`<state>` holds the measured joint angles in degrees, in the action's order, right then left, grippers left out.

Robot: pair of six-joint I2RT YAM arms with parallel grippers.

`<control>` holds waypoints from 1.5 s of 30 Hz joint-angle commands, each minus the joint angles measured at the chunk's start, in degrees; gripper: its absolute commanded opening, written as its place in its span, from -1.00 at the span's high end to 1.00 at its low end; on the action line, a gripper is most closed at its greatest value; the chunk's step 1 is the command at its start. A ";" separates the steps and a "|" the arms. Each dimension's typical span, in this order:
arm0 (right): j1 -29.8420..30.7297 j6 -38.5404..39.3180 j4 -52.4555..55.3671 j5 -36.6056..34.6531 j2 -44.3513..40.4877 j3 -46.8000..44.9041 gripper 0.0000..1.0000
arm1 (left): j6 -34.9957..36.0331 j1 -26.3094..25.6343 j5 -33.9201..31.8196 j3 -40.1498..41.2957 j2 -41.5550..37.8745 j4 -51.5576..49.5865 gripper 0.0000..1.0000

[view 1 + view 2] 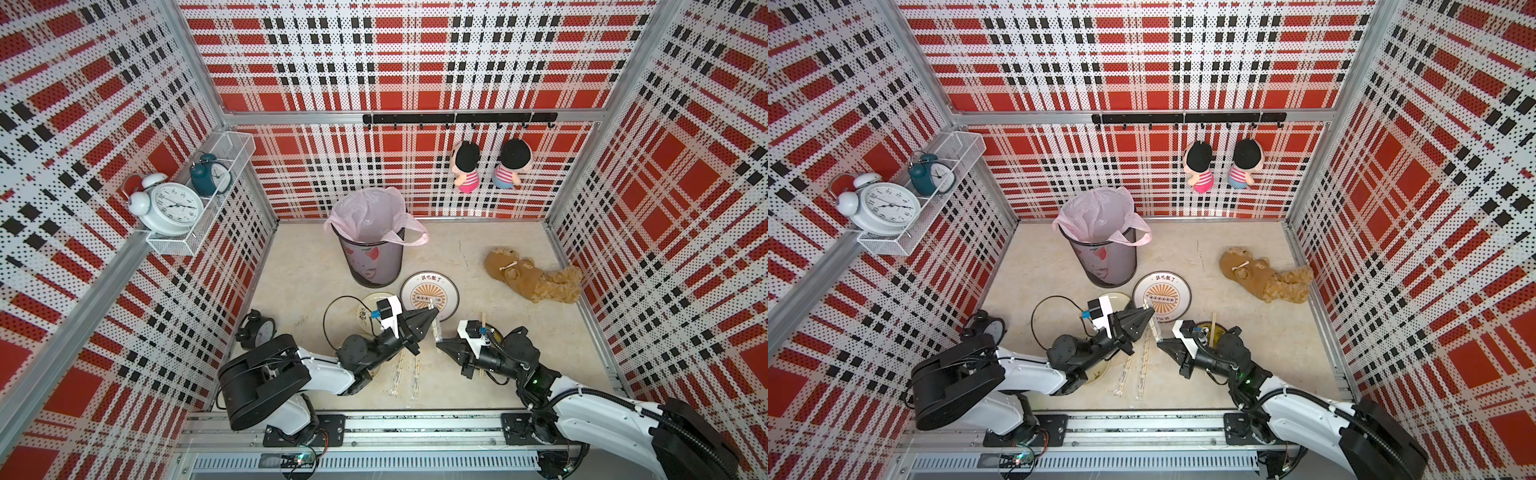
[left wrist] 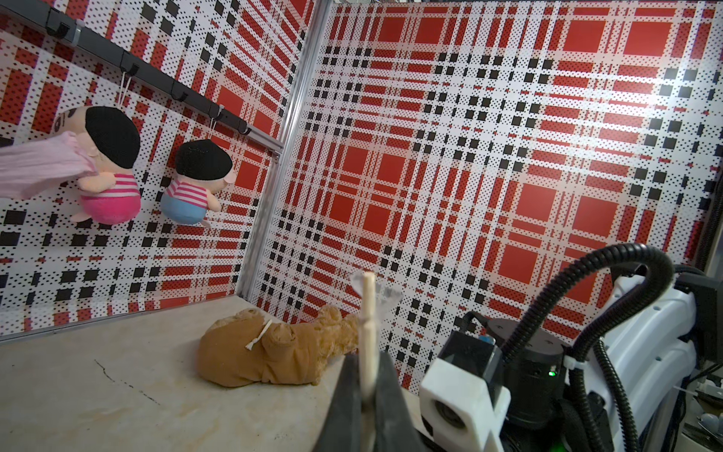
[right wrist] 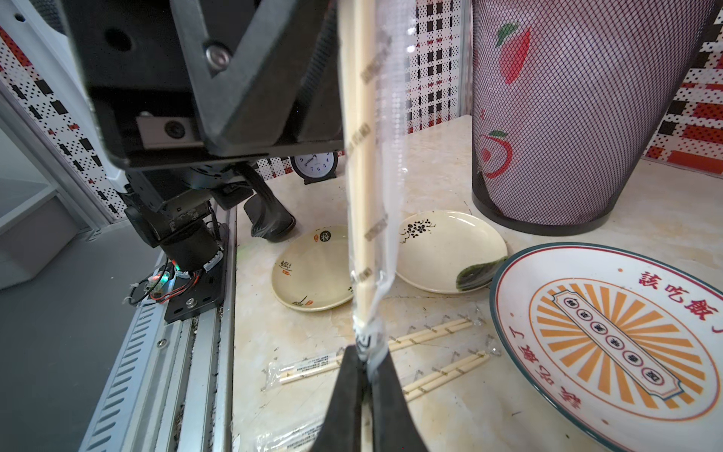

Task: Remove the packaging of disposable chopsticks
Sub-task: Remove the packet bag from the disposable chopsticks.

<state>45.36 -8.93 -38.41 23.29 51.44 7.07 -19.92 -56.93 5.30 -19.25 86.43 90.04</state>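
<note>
One pair of disposable chopsticks [image 3: 362, 188] in its clear packaging [image 3: 385, 219] is stretched between my two grippers above the table, in both top views [image 1: 435, 326] [image 1: 1154, 328]. My left gripper [image 2: 367, 358] [image 1: 433, 311] [image 1: 1152, 311] is shut on one end, where a tan stick [image 2: 368, 313] pokes out past a flared bit of sleeve [image 2: 385, 291]. My right gripper [image 3: 365, 350] [image 1: 439, 341] [image 1: 1159, 341] is shut on the sleeve's other end, at its dark logo. Further wrapped pairs [image 3: 434, 336] [image 3: 446, 373] [image 1: 397, 374] lie on the table below.
A mesh bin [image 1: 372, 266] with a pink liner [image 1: 365, 212] stands behind. A large patterned plate [image 1: 430, 295] [image 3: 610, 332] and two small cream plates [image 3: 313, 270] [image 3: 450, 250] sit nearby. Bare sticks [image 1: 483, 322] lie by my right wrist. Plush dog [image 1: 532, 276] at right, black clock [image 1: 257, 330] at left.
</note>
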 commanded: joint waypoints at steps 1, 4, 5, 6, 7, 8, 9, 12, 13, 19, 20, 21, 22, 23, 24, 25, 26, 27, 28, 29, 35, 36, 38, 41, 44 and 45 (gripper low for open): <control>0.34 0.40 -16.50 -0.36 -1.74 6.98 1.00 | -0.91 -0.73 4.35 3.62 4.28 -9.44 1.00; 0.34 0.18 -16.82 -0.44 -1.41 7.25 1.00 | -0.91 -0.72 4.28 3.99 5.24 -8.90 0.90; 0.30 0.14 -16.91 -0.36 -1.32 7.41 1.00 | -0.91 -0.64 4.12 4.38 5.64 -8.18 0.91; 0.34 0.14 -16.86 -0.35 -1.29 7.60 1.00 | -0.91 -0.45 4.14 4.81 5.88 -7.26 0.98; 0.34 0.14 -16.84 -0.43 -1.33 7.69 1.00 | -2.58 -0.18 4.44 5.04 6.15 -6.91 1.00; 0.34 0.14 -16.82 -0.37 -1.33 7.82 1.00 | -2.83 0.06 4.71 5.29 6.14 -6.54 1.00; 0.32 0.14 -16.66 -0.43 -1.21 7.95 1.00 | -2.99 0.15 4.55 5.59 6.07 -6.00 1.00; 0.33 0.14 -16.65 -0.76 -1.25 8.18 1.00 | -3.15 0.15 4.97 5.97 6.11 -5.49 0.89; 0.34 0.14 -16.62 -0.79 -1.14 8.29 1.00 | -3.22 0.15 5.07 5.97 6.27 -5.44 0.86; 0.43 -0.03 -17.24 -0.76 0.41 8.60 1.00 | -3.47 0.41 4.61 6.68 6.66 -4.15 1.00; 0.43 -0.04 -17.63 -1.02 0.53 8.41 1.00 | -3.54 0.43 4.82 6.68 6.67 -4.26 1.00; 0.43 -0.03 -17.73 -1.20 0.64 8.33 1.00 | -3.54 0.35 5.13 6.59 6.80 -4.11 0.93; 0.43 -0.04 -17.75 -1.44 0.61 8.24 1.00 | -3.68 0.33 5.53 6.59 6.96 -3.96 0.86; 0.38 0.05 -17.74 -1.58 0.48 8.15 1.00 | -3.72 0.32 5.68 6.59 7.08 -3.91 0.80; 0.43 0.05 -17.70 -1.67 0.31 8.13 1.00 | -3.72 0.35 5.54 6.61 7.00 -3.91 0.82; 0.43 0.05 -17.50 -1.58 0.08 8.13 1.00 | -3.64 0.33 5.41 6.66 6.85 -4.18 0.95; 0.43 0.05 -17.27 -1.59 -0.08 8.22 1.00 | -3.61 0.34 5.11 6.68 6.75 -4.33 0.99; 0.43 0.05 -17.16 -1.50 -0.18 8.22 1.00 | -3.54 0.34 4.98 6.60 6.55 -4.68 1.00; 0.43 0.20 -16.98 -1.58 -0.24 8.22 1.00 | -3.35 0.32 5.04 6.23 6.45 -5.76 1.00; 0.43 0.23 -16.76 -1.70 -0.29 8.18 1.00 | -3.13 0.24 4.84 5.83 6.21 -6.91 0.98; 0.43 0.93 -15.61 -2.09 -1.46 8.27 1.00 | -2.84 -0.38 4.63 5.09 6.69 -8.17 0.86; 0.43 0.93 -15.73 -2.25 -1.58 8.16 1.00 | -2.84 -0.38 4.63 5.01 6.64 -8.33 0.85; 0.43 1.02 -15.90 -2.54 -2.15 8.05 1.00 | -2.75 -0.46 4.79 4.84 6.64 -8.82 0.82; 0.47 1.46 -15.28 -2.81 -3.03 8.31 1.00 | -2.76 -0.97 4.72 4.63 6.69 -9.30 0.83; 0.43 1.55 -15.39 -2.99 -3.08 8.31 1.00 | -2.57 -1.32 4.29 4.35 6.81 -9.91 0.81; 0.43 1.48 -15.95 -3.14 -2.85 8.26 1.00 | -2.49 -1.30 4.28 4.22 6.82 -10.27 0.77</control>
<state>45.65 -9.21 -33.12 21.52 52.42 7.99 -23.31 -56.12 4.84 -17.87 89.58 90.70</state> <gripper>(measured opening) 0.071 0.103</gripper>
